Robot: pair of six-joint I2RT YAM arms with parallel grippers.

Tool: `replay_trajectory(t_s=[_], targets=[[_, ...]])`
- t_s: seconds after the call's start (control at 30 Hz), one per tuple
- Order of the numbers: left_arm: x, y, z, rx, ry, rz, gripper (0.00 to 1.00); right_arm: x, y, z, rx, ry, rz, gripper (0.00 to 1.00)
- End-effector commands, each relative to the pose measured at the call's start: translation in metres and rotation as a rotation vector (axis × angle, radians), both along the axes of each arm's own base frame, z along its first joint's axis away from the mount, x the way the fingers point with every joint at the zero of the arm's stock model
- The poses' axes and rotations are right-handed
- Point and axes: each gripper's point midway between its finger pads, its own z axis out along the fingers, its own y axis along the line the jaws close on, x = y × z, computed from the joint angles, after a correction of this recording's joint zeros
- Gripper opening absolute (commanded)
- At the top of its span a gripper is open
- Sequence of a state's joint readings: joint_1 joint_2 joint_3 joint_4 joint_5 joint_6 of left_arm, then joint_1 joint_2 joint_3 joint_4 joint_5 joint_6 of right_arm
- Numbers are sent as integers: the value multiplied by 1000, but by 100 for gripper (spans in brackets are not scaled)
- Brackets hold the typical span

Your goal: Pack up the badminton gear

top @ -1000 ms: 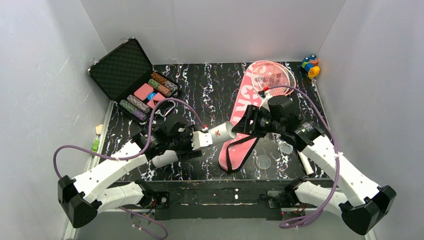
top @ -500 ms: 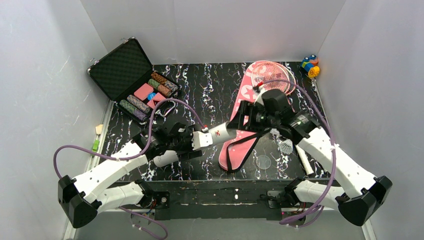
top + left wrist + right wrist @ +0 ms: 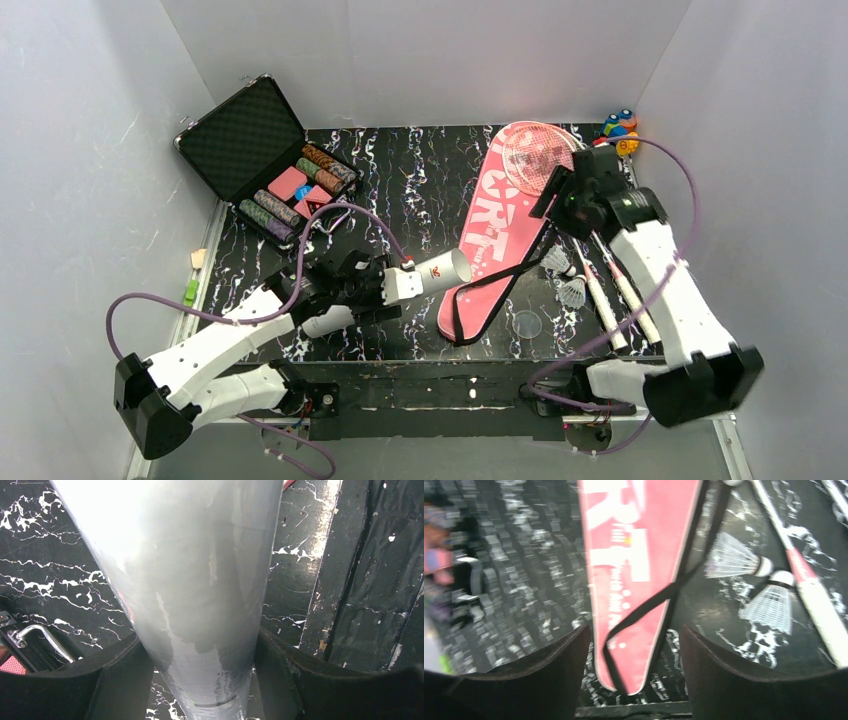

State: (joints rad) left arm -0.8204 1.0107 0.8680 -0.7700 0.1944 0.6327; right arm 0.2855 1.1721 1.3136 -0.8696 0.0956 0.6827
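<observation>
Since a second ago, the right gripper has withdrawn from the mouth of the white tube to the far right of the table. It now hangs over the pink racket heads, jaws wide and empty. Its wrist view shows the pink cover, black strap, shuttlecocks and a racket handle below the spread fingers. The left gripper has not moved. It is clamped round the tube partway along its length, holding it clear of the table with the open mouth facing right. Two feather shuttlecocks lie just right of the cover, beside the white racket handles. The step in hand appears to be collecting the next item. Sound practice would be to take a shuttlecock by its cork base, since the feather skirt looks light and crushable. It should go into the tube cork-first while the left arm keeps the tube steady. The tube is smooth, glossy and cylindrical, so it may slip or roll under a light grip. The cover is flat, soft and printed, and the rackets are thin-framed and strung. A black case of chips and a small toy are not part of the task.
</observation>
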Motion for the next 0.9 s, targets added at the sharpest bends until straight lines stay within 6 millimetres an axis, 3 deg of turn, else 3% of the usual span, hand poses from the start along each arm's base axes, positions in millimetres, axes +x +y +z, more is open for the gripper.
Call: replay_trajectory(t_s=[0.0, 0.13, 0.3, 0.53, 0.63, 0.73, 0.83, 0.87], targets=[[1, -3, 11, -48, -51, -18, 48, 9, -42, -65, -265, 198, -130, 71], [1, -3, 13, -51, -62, -18, 48, 16, -63, -101, -424, 333, -196, 70], [0, -5, 17, -66, -57, -20, 48, 17, -78, -123, -544, 416, -234, 70], [-1, -5, 15, -67, -51, -22, 48, 18, -79, -152, -571, 450, -225, 69], [0, -6, 16, -66, -48, -18, 48, 26, -75, -173, -567, 480, -220, 68], [1, -7, 18, -69, -48, -19, 48, 29, -74, -178, -573, 486, -221, 67], [1, -7, 17, -68, -45, -18, 48, 24, -76, -186, -585, 505, -218, 61], [0, -7, 16, -67, -44, -20, 48, 23, -77, -185, -585, 498, -214, 54]])
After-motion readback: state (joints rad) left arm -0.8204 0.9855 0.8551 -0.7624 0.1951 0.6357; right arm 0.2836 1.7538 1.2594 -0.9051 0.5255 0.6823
